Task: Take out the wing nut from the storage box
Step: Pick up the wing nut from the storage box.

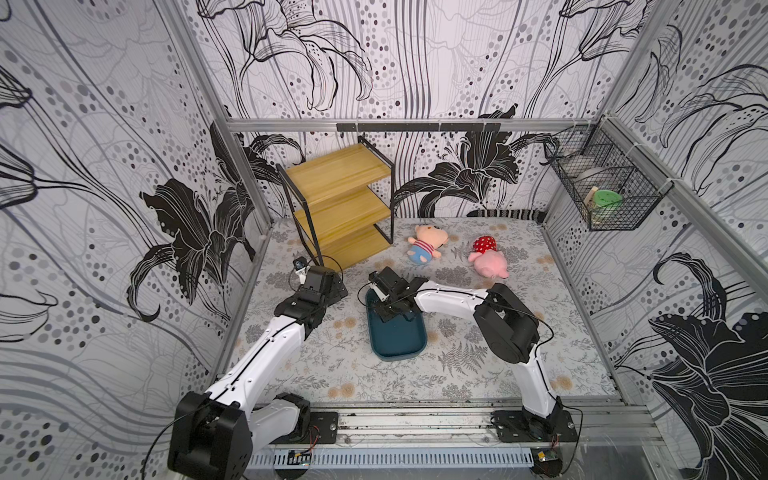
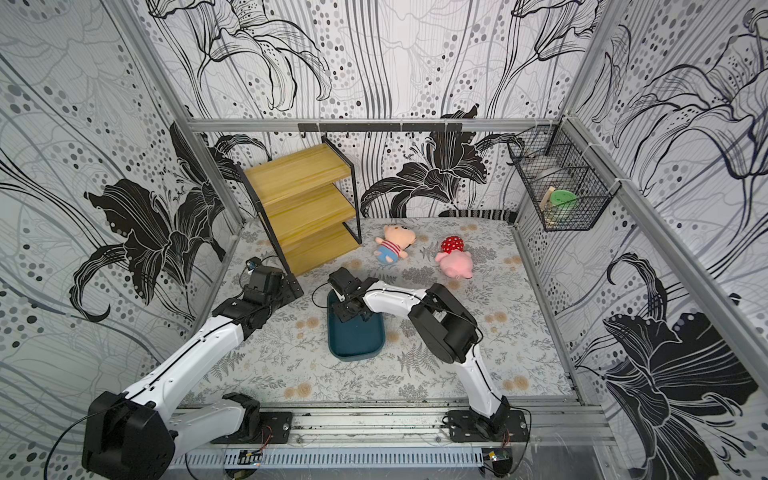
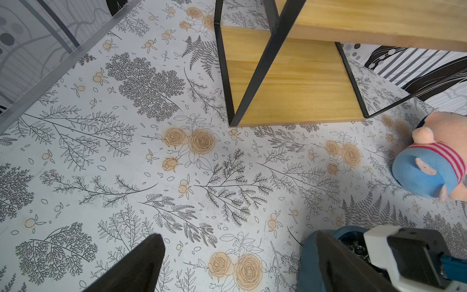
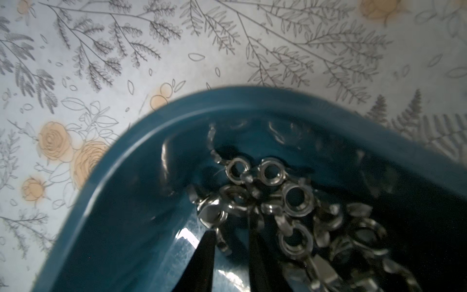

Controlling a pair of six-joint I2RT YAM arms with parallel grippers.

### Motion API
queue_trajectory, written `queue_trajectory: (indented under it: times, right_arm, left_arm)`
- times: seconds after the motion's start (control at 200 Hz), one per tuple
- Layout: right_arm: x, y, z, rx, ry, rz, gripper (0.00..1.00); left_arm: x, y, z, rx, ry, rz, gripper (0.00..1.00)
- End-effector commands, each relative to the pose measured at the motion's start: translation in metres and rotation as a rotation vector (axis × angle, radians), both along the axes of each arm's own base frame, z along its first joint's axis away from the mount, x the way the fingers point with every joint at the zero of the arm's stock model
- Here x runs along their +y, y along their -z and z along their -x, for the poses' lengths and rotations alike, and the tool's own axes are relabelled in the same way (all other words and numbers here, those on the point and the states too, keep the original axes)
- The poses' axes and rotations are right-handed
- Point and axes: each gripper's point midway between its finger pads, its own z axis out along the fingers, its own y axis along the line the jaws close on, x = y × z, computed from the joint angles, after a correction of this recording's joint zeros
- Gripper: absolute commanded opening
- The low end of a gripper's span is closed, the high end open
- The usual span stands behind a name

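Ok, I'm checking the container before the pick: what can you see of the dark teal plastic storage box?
The dark teal plastic storage box is a shallow, glossy rectangular tray with rounded corners and a raised rim, lying flat on the floral-patterned tabletop. A pile of silvery metal wing nuts sits at its far end, where the right gripper reaches in; whether it grips one is unclear.

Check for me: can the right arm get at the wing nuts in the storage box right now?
Probably yes: the right gripper is down inside the storage box, its tips among the wing nuts heaped there, and nothing covers them.
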Motion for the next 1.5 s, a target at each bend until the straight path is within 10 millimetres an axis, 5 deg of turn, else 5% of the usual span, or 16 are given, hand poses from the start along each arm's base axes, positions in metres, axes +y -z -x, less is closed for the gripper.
queue_trajectory:
  times: [0.0,0.16,0.556,1.192,1.492]
  right_arm:
    - [0.003,-0.007,0.002,-0.004,0.007,-0.027,0.28]
    - [0.007,-0.01,-0.001,-0.015,0.0,-0.037,0.29]
    - [0.007,-0.017,0.003,-0.015,-0.02,-0.048,0.13]
    - [0.001,-0.09,0.028,-0.017,-0.059,-0.177,0.07]
    - [-0.031,-0.114,0.031,-0.072,0.007,-0.147,0.06]
  left_arm:
    - [0.0,-0.014,-0.006,-0.038,-0.001,0.009,0.98]
    - [0.0,-0.013,-0.005,-0.034,-0.002,0.009,0.98]
    - [-0.001,-0.013,-0.006,-0.034,0.0,0.011,0.98]
    - [-0.018,-0.014,-0.016,-0.027,0.038,0.012,0.98]
    - [-0.034,-0.014,-0.021,-0.027,0.072,0.011,0.97]
